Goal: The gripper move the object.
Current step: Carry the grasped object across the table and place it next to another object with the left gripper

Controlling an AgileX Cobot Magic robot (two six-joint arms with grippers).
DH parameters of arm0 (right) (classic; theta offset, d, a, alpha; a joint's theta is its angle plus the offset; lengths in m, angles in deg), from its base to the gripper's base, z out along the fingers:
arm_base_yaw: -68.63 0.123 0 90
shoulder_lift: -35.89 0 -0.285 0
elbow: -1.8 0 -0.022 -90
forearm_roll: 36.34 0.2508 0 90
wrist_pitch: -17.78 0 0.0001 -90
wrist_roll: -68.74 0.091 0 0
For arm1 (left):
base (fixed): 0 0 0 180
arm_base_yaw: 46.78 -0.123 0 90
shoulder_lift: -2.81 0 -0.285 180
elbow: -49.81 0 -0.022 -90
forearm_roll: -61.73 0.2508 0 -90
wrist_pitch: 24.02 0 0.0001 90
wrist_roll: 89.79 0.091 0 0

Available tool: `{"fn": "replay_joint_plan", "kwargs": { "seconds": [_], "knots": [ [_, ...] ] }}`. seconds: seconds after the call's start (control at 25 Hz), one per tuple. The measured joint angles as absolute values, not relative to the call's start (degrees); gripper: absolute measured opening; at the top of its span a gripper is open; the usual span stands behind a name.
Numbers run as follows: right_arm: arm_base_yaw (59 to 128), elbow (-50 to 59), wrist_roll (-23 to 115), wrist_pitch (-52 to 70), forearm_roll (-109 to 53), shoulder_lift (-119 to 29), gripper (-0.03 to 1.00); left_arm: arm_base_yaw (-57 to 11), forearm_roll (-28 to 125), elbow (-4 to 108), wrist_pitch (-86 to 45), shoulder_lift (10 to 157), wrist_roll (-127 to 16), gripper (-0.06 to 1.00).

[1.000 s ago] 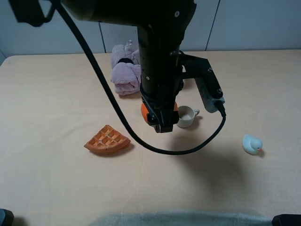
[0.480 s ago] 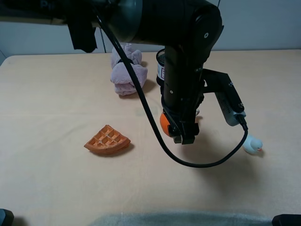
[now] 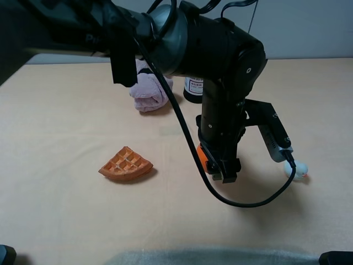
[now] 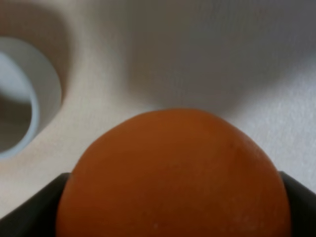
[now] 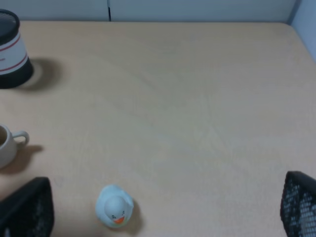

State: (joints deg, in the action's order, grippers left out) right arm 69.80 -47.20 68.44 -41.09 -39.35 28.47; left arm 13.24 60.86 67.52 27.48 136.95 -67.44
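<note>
My left gripper [image 3: 222, 167] is shut on the round orange fruit [image 3: 202, 154] and holds it just above the table, right of the waffle. In the left wrist view the fruit [image 4: 173, 173] fills the lower half between the two black fingers [image 4: 29, 210]. The rim of a white cup [image 4: 29, 98] shows beside it there. My right gripper [image 5: 163, 210] is open and empty, well apart from the fruit, with its fingertips [image 5: 24, 207] at the edges of the right wrist view.
An orange-brown waffle wedge [image 3: 126, 164] lies left of the fruit. A pink towel [image 3: 149, 91] and a black can [image 3: 194, 88] stand at the back. A small light blue duck [image 3: 295, 170] sits to the right and shows again in the right wrist view [image 5: 114, 206], with the cup [image 5: 7, 143].
The left arm has carried the fruit from beside the cup towards the front right. The cup is now hidden behind the arm and the black can has come into view.
</note>
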Motion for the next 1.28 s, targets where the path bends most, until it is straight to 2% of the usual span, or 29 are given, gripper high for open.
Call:
{"fn": "replay_joint_plan", "kwargs": {
  "seconds": [0.44,1.28],
  "knots": [
    [69.8,-47.2,68.44,-41.09,-39.35,28.47,0.69,13.94,59.77,67.52,27.15,139.89,-73.38,0.74],
    [69.8,-47.2,68.44,-41.09,-39.35,28.47,0.69,13.94,59.32,67.52,23.49,142.83,-73.57,0.74]
  ]
}}
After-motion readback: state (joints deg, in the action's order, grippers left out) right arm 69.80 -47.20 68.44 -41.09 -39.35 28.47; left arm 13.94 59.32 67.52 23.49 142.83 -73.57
